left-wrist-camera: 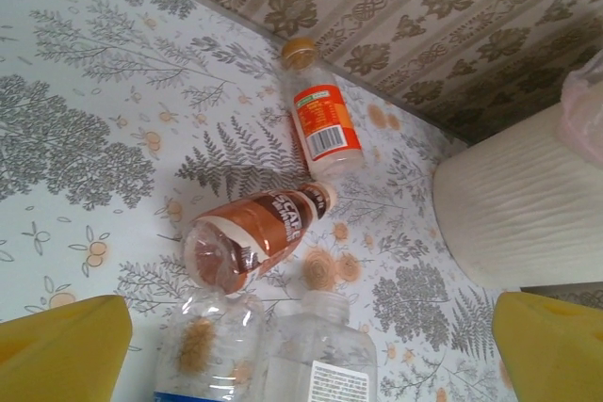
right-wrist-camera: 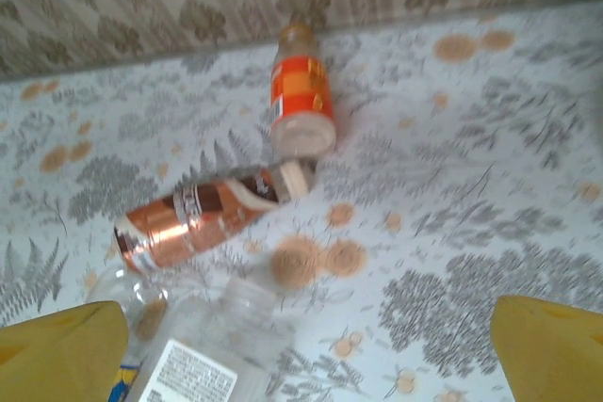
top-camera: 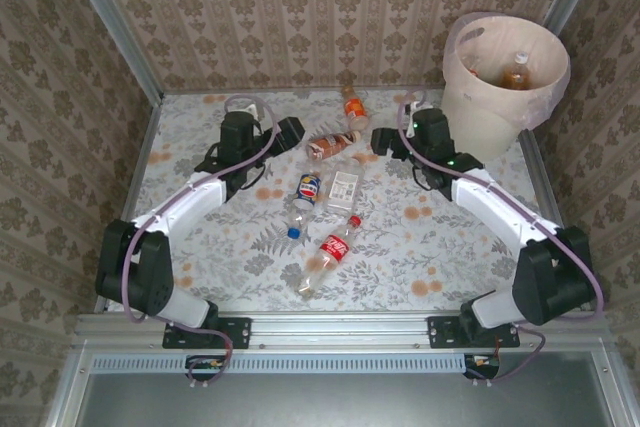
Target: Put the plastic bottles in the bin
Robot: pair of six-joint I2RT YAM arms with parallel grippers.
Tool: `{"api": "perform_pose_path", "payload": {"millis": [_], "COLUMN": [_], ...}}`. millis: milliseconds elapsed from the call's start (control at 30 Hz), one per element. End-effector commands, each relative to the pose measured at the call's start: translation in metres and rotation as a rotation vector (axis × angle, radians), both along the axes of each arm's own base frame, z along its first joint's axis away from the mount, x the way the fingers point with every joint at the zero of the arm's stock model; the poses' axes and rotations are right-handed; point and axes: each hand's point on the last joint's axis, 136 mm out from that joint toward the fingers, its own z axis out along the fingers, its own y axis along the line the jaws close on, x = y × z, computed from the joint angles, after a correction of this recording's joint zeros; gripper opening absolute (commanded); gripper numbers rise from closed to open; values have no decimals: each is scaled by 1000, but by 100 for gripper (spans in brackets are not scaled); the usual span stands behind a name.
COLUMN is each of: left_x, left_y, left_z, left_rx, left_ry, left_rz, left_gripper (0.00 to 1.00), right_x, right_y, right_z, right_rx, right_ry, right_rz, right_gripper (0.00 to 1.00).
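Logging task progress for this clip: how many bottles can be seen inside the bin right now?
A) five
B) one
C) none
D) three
B: the top view shows a single orange-brown bottle inside the bin, while the other bottles lie out on the table.

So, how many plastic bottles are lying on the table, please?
5: orange-label bottle at the back, brown-label bottle just nearer, blue-label bottle and white-label bottle side by side mid-table, red-label bottle at the front. None seems hidden.
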Motion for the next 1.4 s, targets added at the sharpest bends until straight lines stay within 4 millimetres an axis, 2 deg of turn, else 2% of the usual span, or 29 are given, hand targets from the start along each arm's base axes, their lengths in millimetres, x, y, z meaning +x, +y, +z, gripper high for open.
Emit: {"api": "perform_pose_path", "payload": {"millis": [0, 200, 333, 500, 600, 733, 900, 1100, 1267, 1367], "left_x": [1, 3, 3, 1, 2, 3, 3, 3, 3, 3], "left_y": [7, 7, 10, 13, 15, 16, 16, 16, 16, 16], "left_z": [-15, -22, -26, -31, -33, -36, -40, -41, -43, -44], "left_rx": [-2, -12, -11, -4, -7, -5, -4, -5, -2, 1], "left_ry": [52, 80, 96, 112, 123, 132, 142, 148, 152, 157], "left_rz": [38, 44, 51, 64, 71, 72, 75, 71, 71, 69], "left_gripper": [100, 100, 100, 100, 100, 100, 100, 100, 100, 100], "right_x": [1, 1, -1, -14, -18, -22, -28, -29, -26, -29], "right_y": [13, 38, 66, 78, 87, 100, 97, 112, 102, 89], "right_z": [-19, -58, -82, -114, -123, -126, -146, -164, -167, -168], "right_rx": [2, 10, 36, 0, -1, -11, -55, -60, -121, -155], "right_ry": [31, 140, 249, 360, 384, 411, 489, 559, 552, 554], "right_rz": [-29, -40, -3, -108, -124, -122, -210, -173, -193, -210], "right_gripper": [100, 100, 100, 100, 100, 100, 100, 100, 100, 98]}}
